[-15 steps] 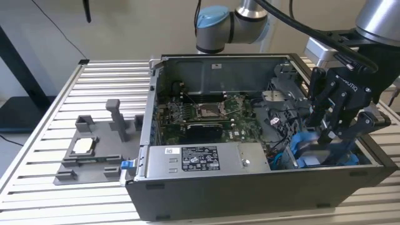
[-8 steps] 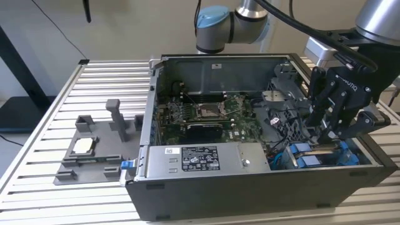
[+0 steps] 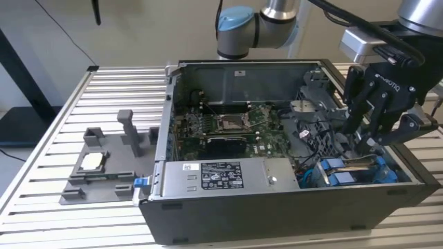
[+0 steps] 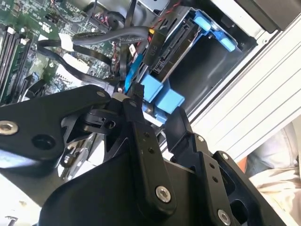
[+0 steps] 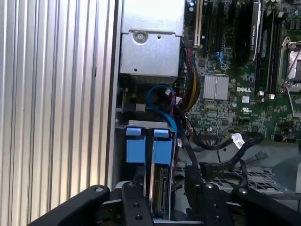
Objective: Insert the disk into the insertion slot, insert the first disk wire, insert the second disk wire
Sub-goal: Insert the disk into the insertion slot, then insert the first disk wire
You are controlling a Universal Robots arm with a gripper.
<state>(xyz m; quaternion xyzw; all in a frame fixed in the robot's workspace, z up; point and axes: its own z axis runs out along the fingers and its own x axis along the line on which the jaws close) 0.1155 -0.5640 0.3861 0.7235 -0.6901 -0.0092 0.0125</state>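
Blue tabs (image 5: pixel 135 150) on the disk (image 5: pixel 160 194) sat in the insertion slot (image 5: pixel 146 124). The tool (image 5: pixel 164 173) was spread on both sides of it. I think a straight, gentle push, clear of the wires (image 5: pixel 221 140), would seat it.

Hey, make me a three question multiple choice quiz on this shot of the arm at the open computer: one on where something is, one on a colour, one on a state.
1. In the exterior view, the gripper hangs over:
A) the grey fixture on the table
B) the insertion slot at the exterior view's right end of the case
C) the silver power-supply box

2. The tabs on the insertion slot are:
A) red
B) yellow
C) blue

3. The computer case is:
A) open, with the motherboard exposed
B) closed by a side panel
C) tipped off the table

Answers: 1 B, the gripper reaches down right at the cage; 2 C, both wrist views show them blue; 3 A, the board lies bare inside.
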